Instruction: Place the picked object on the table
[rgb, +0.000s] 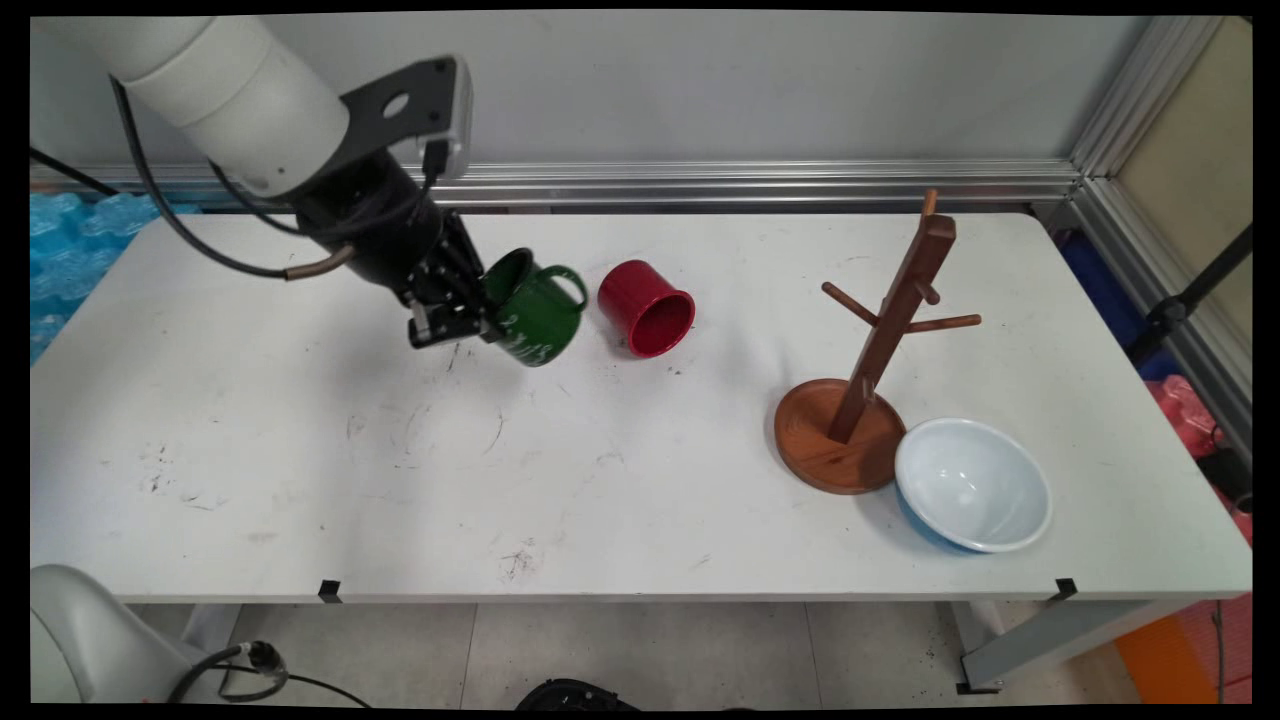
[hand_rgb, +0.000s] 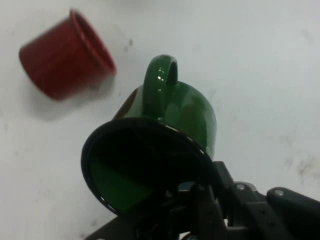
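Main view: the arm slants down from upper left, its end effector (rgb: 478, 322) pinching the rim of a tilted green mug (rgb: 535, 312) above the surface (rgb: 300, 450), beside a toppled red cup (rgb: 646, 308).

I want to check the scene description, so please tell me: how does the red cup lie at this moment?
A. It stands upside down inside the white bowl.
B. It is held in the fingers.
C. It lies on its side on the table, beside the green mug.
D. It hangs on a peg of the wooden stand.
C: the red cup lies tipped on the table, its opening visible, next to the green mug held by the gripper.
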